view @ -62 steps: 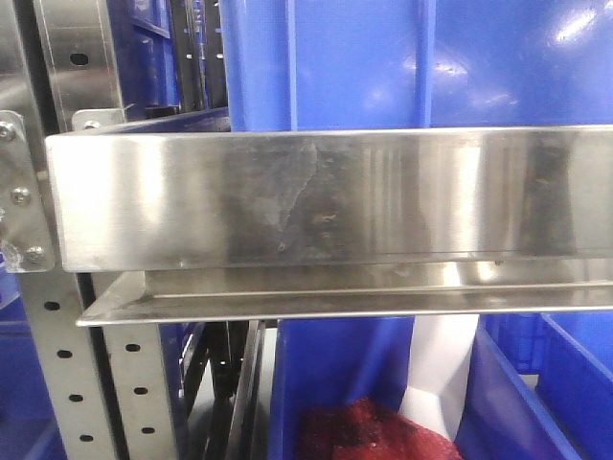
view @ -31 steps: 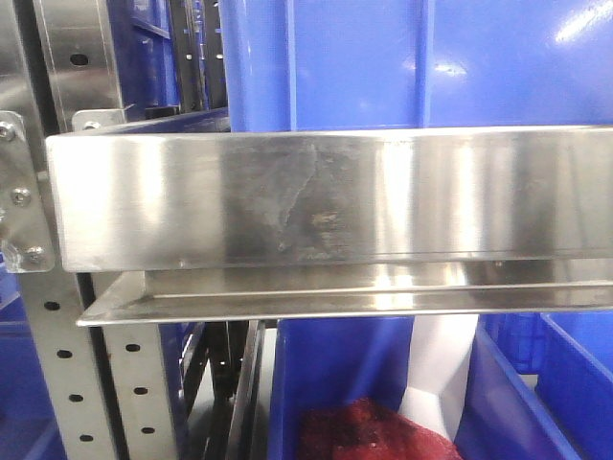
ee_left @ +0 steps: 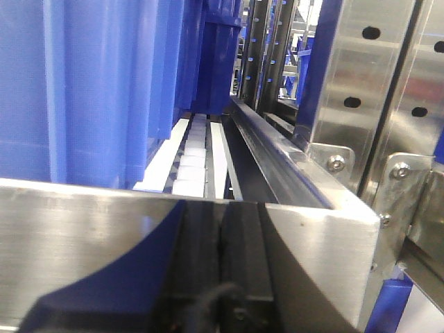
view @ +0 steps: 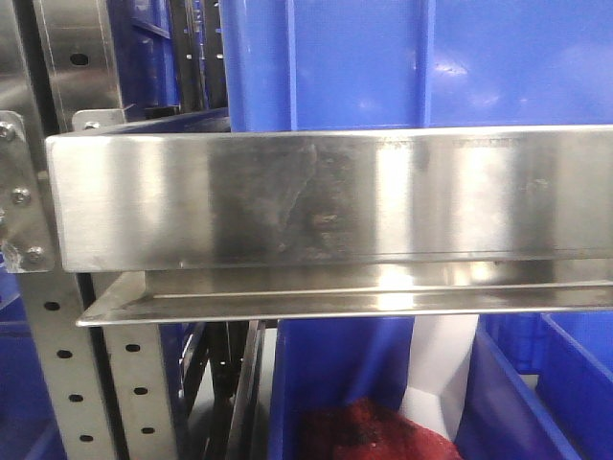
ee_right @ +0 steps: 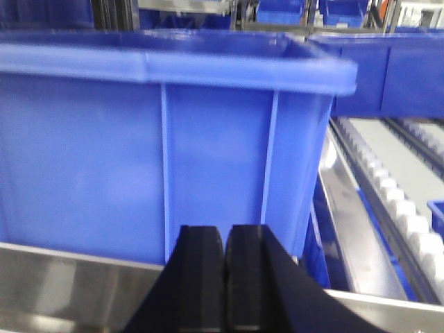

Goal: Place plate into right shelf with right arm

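Right hand [ee_right: 224,277], fingers pressed together and empty, is facing a blue bin [ee_right: 166,139] on the right shelf [view: 316,196]; no plate showing.

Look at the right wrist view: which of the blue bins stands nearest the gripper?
The large blue bin filling the view's left, directly behind the right gripper; its ribbed wall looms closest, while the other bins sit farther back at right.

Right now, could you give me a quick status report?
Both grippers, left and right, shut, empty. Plate not in view. Blue bin directly ahead of right gripper, on the shelf.
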